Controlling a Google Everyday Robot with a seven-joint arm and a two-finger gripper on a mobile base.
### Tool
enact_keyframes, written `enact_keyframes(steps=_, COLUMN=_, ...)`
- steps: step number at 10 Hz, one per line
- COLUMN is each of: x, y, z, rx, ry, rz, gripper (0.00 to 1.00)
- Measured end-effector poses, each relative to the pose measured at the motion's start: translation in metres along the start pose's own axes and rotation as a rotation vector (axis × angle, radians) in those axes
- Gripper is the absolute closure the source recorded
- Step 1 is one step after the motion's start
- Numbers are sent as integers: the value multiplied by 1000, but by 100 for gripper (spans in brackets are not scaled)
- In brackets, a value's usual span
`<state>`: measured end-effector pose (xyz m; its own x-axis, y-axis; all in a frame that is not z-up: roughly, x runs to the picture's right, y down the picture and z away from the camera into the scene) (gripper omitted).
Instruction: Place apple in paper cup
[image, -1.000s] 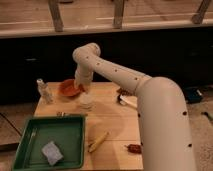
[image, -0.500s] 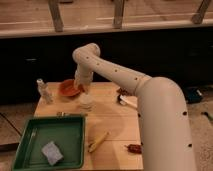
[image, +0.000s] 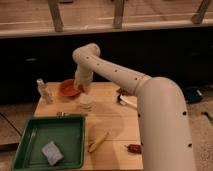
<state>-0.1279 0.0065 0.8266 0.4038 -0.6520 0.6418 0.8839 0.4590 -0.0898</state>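
Against the view half a second ago, nothing has visibly shifted: the arm (image: 115, 75) keeps the same bend over the bench (image: 116, 125), and the items on it lie where they did.

The gripper (image: 81, 90) hangs at the end of the arm's down-turned wrist, over the near rim of the orange bowl (image: 68, 88) and directly above the paper cup (image: 86, 102). Whether it is spread or clamped on something is not discernible, and no apple can be made out anywhere on the bench or at the gripper.

The paper cup stands upright on the bench just in front and to the right of the orange bowl, very close to it. Its inside is hidden from this angle. The orange bowl's inside is partly covered by the gripper, and what it holds cannot be told.

A slim white bottle (image: 44, 91) stands upright near the bench's left edge, left of the bowl. The green tray (image: 50, 119) fills the near left corner and holds a pale blue-grey block (image: 52, 152) towards its front. Just right of the tray lies a yellow stick-shaped item (image: 98, 142), and further right a small reddish-brown item (image: 134, 148) lies close to the arm's thick white lower section.
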Motion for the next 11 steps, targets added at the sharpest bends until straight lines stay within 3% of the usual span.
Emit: enact_keyframes(steps=11, x=1, y=2, z=1, rx=-2, ry=-10, rz=2, gripper=48)
